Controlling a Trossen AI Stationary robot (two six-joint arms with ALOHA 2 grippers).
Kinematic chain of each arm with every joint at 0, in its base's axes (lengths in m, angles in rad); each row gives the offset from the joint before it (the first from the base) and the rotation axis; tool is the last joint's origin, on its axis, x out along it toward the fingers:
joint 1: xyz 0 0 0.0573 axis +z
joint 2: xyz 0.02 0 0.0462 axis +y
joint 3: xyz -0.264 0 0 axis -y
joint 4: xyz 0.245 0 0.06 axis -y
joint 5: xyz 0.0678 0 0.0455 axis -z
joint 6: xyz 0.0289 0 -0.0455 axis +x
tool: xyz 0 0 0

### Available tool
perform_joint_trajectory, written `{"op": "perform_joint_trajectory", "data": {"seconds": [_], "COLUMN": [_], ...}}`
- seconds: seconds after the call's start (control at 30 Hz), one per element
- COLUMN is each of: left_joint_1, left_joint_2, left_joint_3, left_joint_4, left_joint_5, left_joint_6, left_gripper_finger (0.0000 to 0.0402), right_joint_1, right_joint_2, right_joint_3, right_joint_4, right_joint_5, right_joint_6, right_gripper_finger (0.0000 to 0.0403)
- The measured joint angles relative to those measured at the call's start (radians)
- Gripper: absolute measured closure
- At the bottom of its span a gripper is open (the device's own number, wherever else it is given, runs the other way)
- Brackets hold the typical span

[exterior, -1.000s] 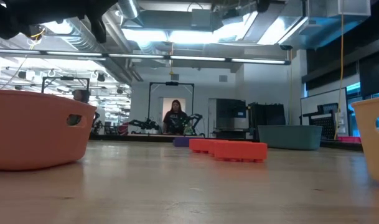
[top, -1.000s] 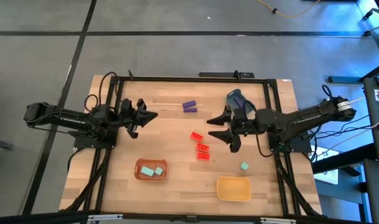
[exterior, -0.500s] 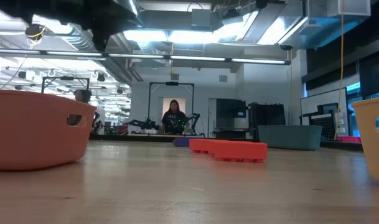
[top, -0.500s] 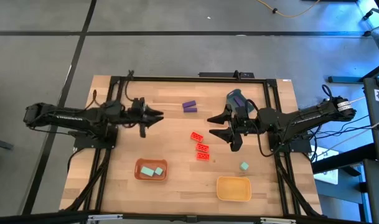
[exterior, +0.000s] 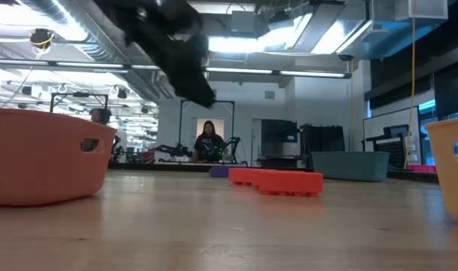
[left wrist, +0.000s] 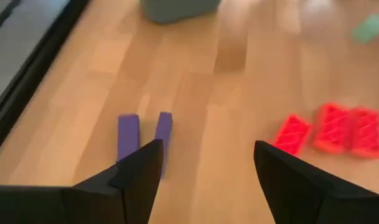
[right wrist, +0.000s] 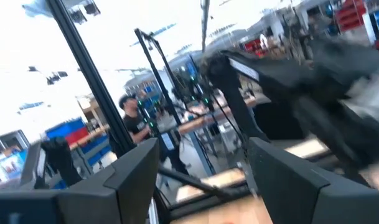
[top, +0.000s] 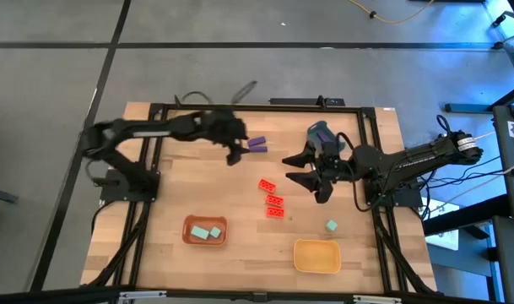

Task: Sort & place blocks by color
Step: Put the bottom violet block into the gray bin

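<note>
High view first: we see the left gripper [top: 237,145] reached out over the far middle of the table [top: 197,190], just left of the two purple bars [top: 257,144], which lie side by side on the wood. It is blurred in this view, so we read its jaws from the left wrist view, where the two dark fingers [left wrist: 139,171] stand spread apart with bare wood between them and the purple bars [left wrist: 142,134] just beyond the left fingertip, not touched.

The right gripper [top: 303,169] sits right of centre, its jaws open and empty, pointing level to the left, toward the left arm. The three red blocks [top: 272,199] lie in a loose slanting row in the middle of the table, near one another. In the left wrist view the same red blocks [left wrist: 331,129] show beyond the fingers, with one teal cube [left wrist: 368,28] farther off.

We find two teal cubes [top: 208,232] inside the orange tray [top: 189,226] at the near left. A third teal cube [top: 331,225] rests alone on the wood at the near right, just beyond the yellow tray [top: 317,256]. The blue-grey cup [top: 317,133] stands at the far side, close beside the right arm.

In the low view the red blocks [exterior: 277,181] sit mid-table, the orange tray [exterior: 44,154] at the left, and a person [exterior: 207,143] stands far back in the room.
</note>
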Motion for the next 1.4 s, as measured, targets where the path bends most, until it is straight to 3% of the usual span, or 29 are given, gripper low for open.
{"op": "perform_joint_trajectory", "data": {"seconds": [0.17, 0.37, 0.67, 1.13, 1.4], "left_joint_1": [-0.012, -0.012, 0.015, 0.015, 0.015], "left_joint_2": [0.225, 0.360, 0.422, 0.450, 0.450], "left_joint_3": [0.124, 0.204, 0.205, 0.205, 0.204], "left_joint_4": [0.010, 0.013, -0.013, -0.015, -0.059], "left_joint_5": [-0.007, -0.116, -0.052, -0.104, -0.120], "left_joint_6": [0.174, 0.243, 0.207, 0.197, 0.197], "left_gripper_finger": [0.0159, 0.0159, 0.0162, 0.0165, 0.0232], "right_joint_1": [0.000, 0.000, 0.000, 0.000, 0.000], "right_joint_2": [0.000, 0.000, 0.000, 0.000, 0.000], "right_joint_3": [0.000, 0.000, 0.000, 0.000, 0.000], "right_joint_4": [0.092, 0.114, 0.122, 0.128, 0.128], "right_joint_5": [0.000, 0.034, 0.090, 0.098, 0.097], "right_joint_6": [-0.006, -0.007, -0.054, -0.057, -0.057], "right_gripper_finger": [0.0154, 0.0154, 0.0153, 0.0153, 0.0153]}}
